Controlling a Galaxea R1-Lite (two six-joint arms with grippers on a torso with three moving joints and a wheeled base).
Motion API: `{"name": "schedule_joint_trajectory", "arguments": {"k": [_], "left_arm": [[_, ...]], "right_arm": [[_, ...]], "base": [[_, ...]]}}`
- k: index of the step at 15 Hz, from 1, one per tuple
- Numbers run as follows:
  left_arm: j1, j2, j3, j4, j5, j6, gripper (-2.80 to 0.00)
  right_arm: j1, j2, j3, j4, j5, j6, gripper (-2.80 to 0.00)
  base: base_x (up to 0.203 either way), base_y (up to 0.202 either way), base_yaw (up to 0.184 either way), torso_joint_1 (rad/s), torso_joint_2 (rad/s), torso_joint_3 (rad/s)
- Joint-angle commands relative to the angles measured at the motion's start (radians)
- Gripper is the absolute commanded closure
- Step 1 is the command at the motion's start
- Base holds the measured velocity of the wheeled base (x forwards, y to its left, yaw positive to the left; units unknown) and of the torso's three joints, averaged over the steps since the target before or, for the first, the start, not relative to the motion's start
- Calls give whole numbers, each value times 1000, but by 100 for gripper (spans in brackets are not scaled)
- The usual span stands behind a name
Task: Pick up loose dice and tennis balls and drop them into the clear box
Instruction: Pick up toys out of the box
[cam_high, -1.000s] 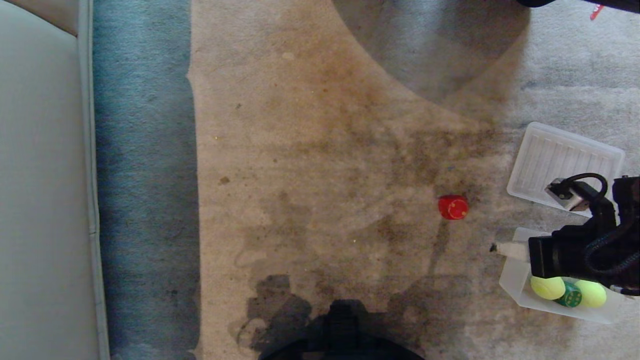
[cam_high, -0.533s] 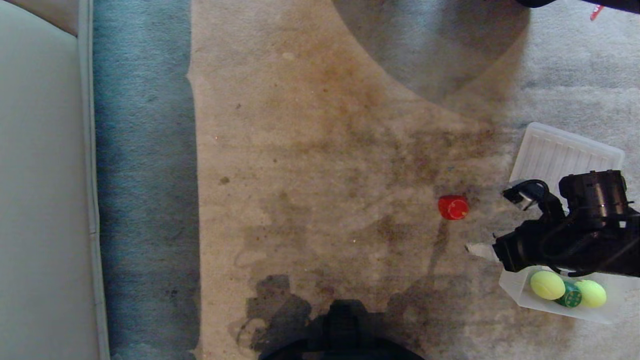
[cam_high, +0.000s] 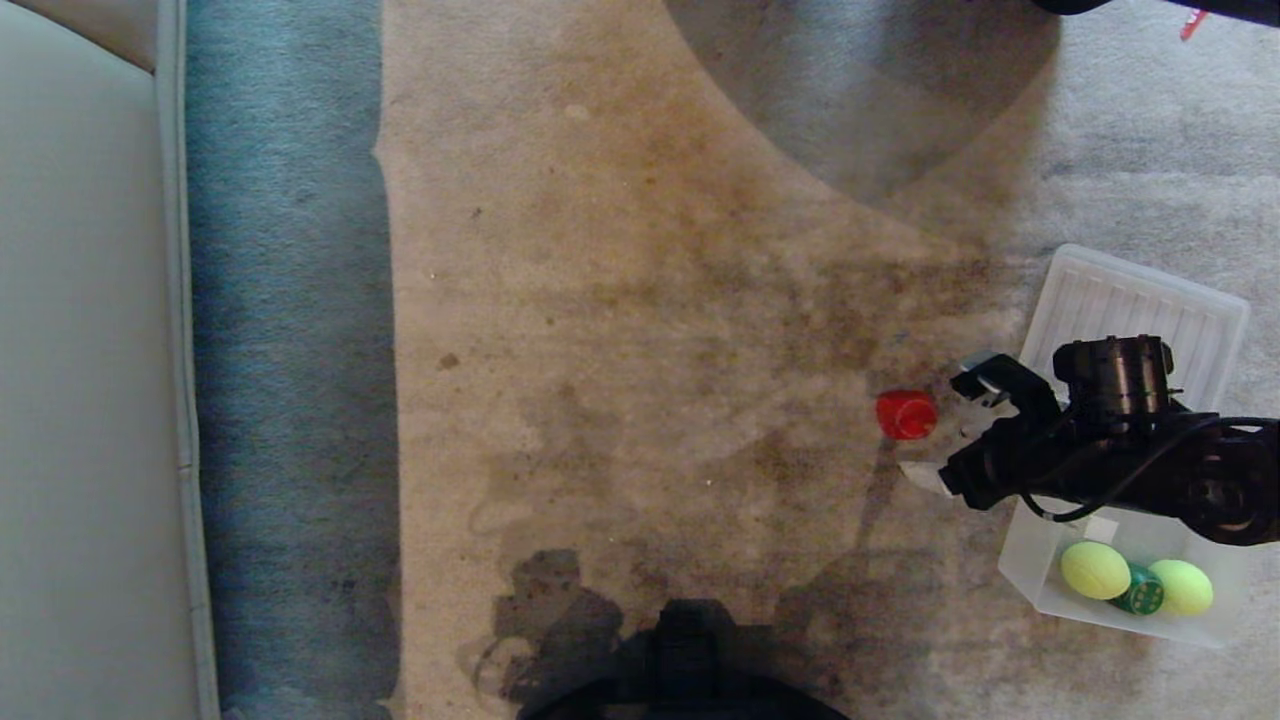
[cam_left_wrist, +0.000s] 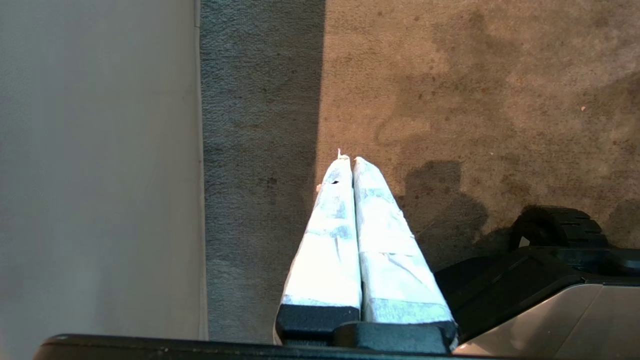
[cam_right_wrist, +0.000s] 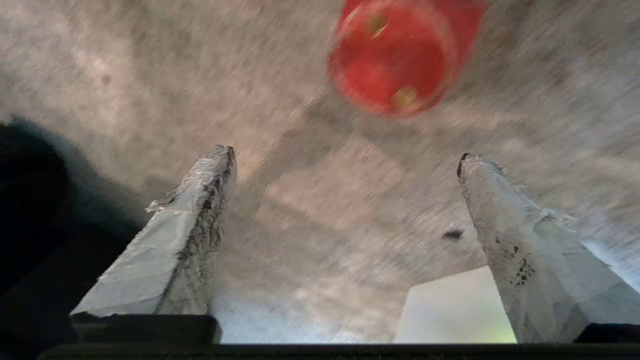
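Presently your right hand (cam_high: 935, 440) stands with its fingers spread wide and nothing between them, low over the carpet (cam_high: 640, 300) and just beside the red die (cam_high: 907, 415), which sits loose on the floor ahead of the tips and apart from both. In the right wrist view the die (cam_right_wrist: 400, 55) lies beyond the fingertips (cam_right_wrist: 220, 160) and off the midline, nearer the one finger than the other. You should centre the gap on the die before advancing, bring both fingers alongside its flat faces, not its rounded corners, and descend far enough that the pads meet the cube's middle; a high or skewed pinch will likely roll it away on the pile. The clear box (cam_high: 1030, 580) rests close behind the arm and holds two tennis balls (cam_high: 1096, 570) and a green die (cam_high: 1140, 592); the ribbed lid (cam_high: 1130, 300) lies flat beyond it. Carry the die well over the rim before release. Your left hand (cam_left_wrist: 347, 160) hangs parked over the carpet with its fingers pressed together, empty.
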Motion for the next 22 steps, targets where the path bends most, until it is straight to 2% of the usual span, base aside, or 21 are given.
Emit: {"name": "schedule_joint_trajectory", "arguments": {"k": [1,4,8,17,18,22], "left_arm": [[0,0,0,0,0,0,0],[0,0,0,0,0,0,0],[0,0,0,0,0,0,0],[0,0,0,0,0,0,0],[0,0,0,0,0,0,0],[0,0,0,0,0,0,0]], "right_arm": [[-1,3,-9,-8,4,-7,-280],[-1,45,-16,-35,5,-14,-280],[2,139,-20,-260,1,-21,-280],[3,159,-21,-286,0,-38,-280],[3,164,-24,-290,0,-37,0],[5,207,-24,-354,-2,-38,0]], "base": [[0,0,0,0,0,0],[0,0,0,0,0,0],[0,0,0,0,0,0],[0,0,0,0,0,0],[0,0,0,0,0,0],[0,0,0,0,0,0]]}}
